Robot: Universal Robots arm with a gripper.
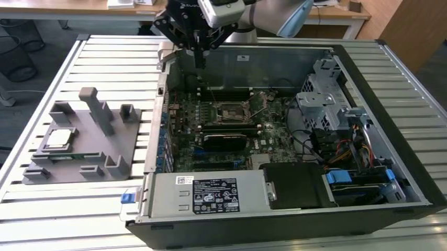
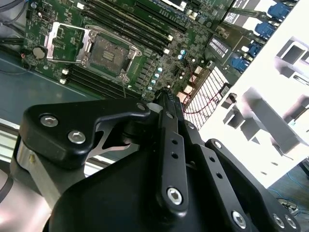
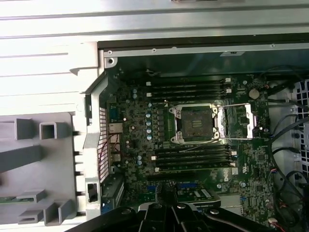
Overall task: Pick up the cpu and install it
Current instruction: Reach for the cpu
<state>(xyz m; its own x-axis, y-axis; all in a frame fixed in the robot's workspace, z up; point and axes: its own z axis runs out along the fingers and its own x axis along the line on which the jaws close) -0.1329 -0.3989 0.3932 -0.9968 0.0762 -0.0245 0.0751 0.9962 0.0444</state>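
bright even light, with glare bleaching the grey holder (image 2: pixel 268 116).

A slatted metal table (image 1: pixel 84 209) stood on grey floor (image 1: pixel 28 99). Beyond the table were pale wooden desks (image 1: pixel 63 6), a dark wire bin (image 1: pixel 18 55) and a brown wooden panel (image 1: pixel 412 26). Bright light washed the table's slats.

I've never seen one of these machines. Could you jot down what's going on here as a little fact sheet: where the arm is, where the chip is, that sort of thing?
Setting: open computer case lying on a slatted metal table
Gripper: shut, empty, over the case's far edge in the exterior view
cpu: flat on the grey holder tray, on the exterior view's left of the case
Socket: open and empty, retaining frame swung aside
Progress: cpu not yet picked up
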